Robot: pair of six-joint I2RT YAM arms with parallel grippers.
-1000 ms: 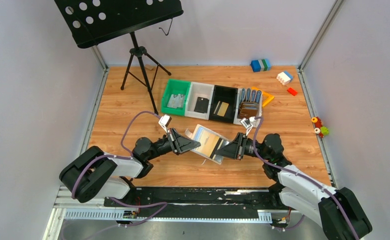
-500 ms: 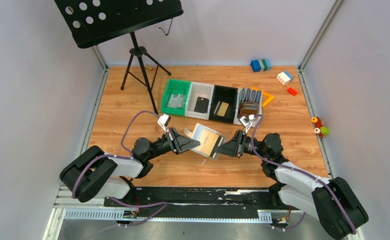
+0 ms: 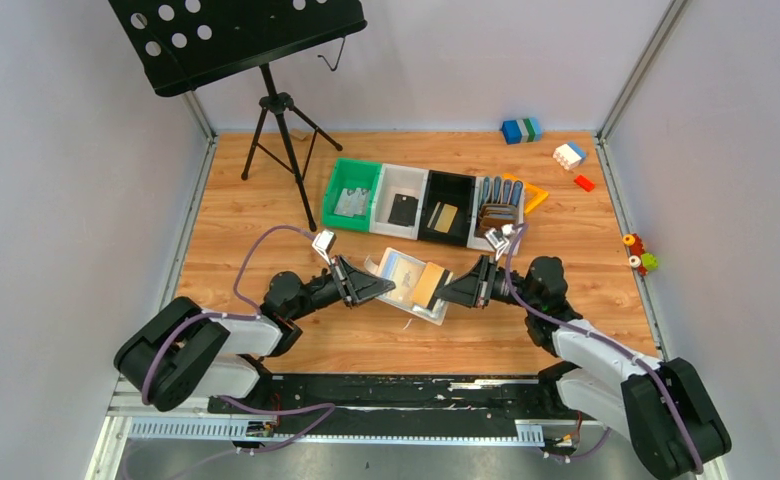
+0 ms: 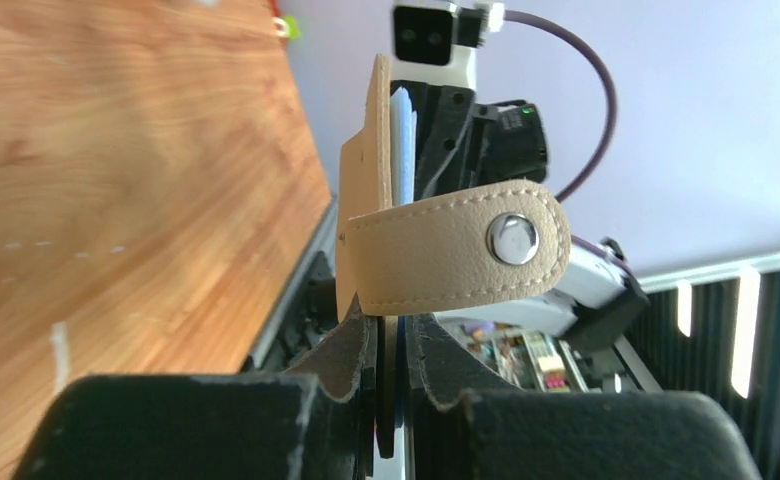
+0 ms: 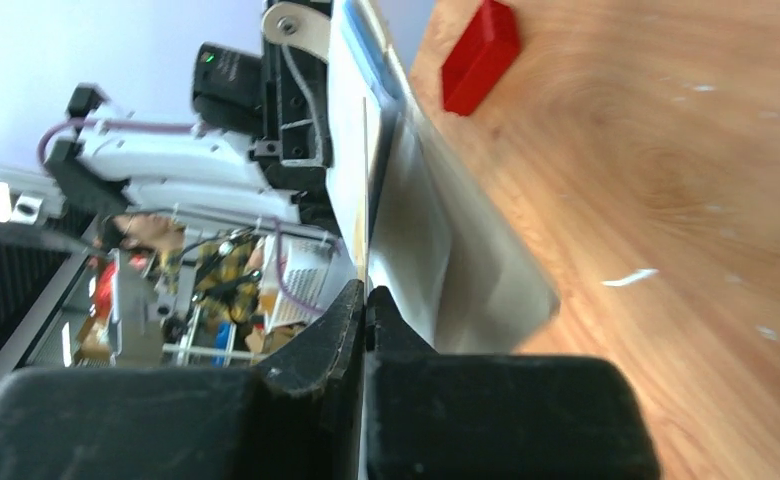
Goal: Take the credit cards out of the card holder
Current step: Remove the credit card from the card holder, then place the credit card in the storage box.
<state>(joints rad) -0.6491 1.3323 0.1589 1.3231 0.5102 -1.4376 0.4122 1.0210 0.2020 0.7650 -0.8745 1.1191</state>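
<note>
Moving the gold-tan card straight away along its own plane looks like the way to do this step well. The right gripper is pinched tight on the card's right edge, and the right wrist view shows the card edge-on, standing up from the closed jaws with its far end free, already out of the pocket. The card holder lies open between the two arms, near of the row of bins, with the left gripper clamped narrow on its left flap. In the left wrist view the closing tab curls across just beyond those jaws. I judge the card should go on rightward, slow and level, while the left arm acts as a fixed anchor, since any twist could bend the card or knock the holder. Whether more cards sit behind it I cannot tell.
</note>
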